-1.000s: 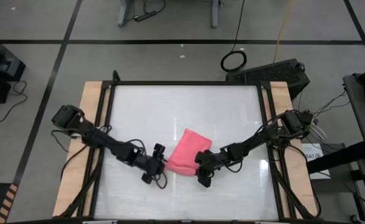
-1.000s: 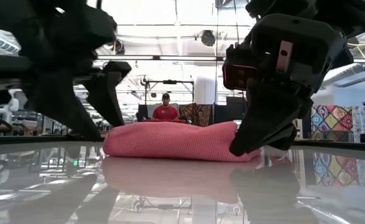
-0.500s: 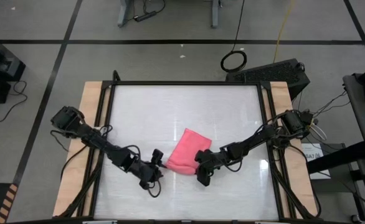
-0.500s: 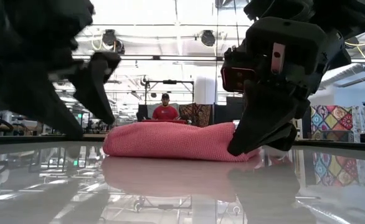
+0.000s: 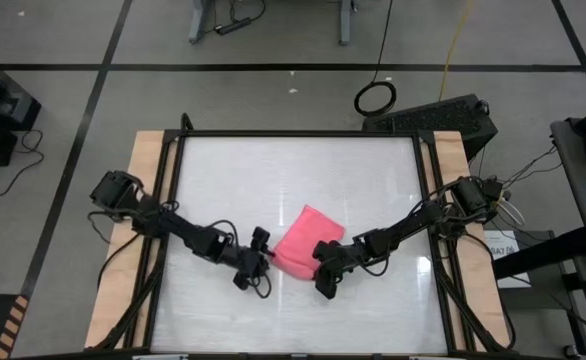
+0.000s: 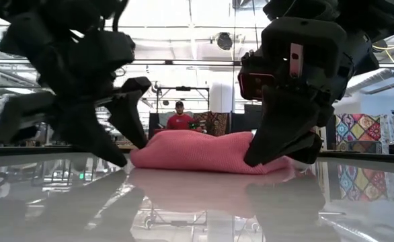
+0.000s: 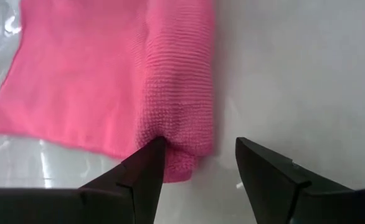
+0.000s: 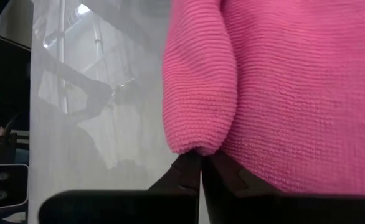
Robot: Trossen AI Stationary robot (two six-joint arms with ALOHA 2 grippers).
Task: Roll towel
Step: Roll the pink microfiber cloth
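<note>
While spread, left pincer (image 7: pixel 195 155) straddling towel (image 7: pixel 120 74) roll's end

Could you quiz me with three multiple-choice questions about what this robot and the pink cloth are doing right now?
1. Where does the towel lie?
A. On the white table top between the two arms
B. On the floor beside the table
C. Draped over the left arm

2. How many towels are on the table?
A. Three
B. Two
C. One

3. How do the fingers of the left end effector stand?
A. Shut tight on a cable
B. Open, one finger at the end of the rolled edge
C. Out of sight

Answers:
1 A: the high view shows it on the table between both arms.
2 C: only one pink cloth shows in every view.
3 B: the left wrist view shows a clear gap between the fingers, while the right end effector is shut on the towel's edge.
</note>
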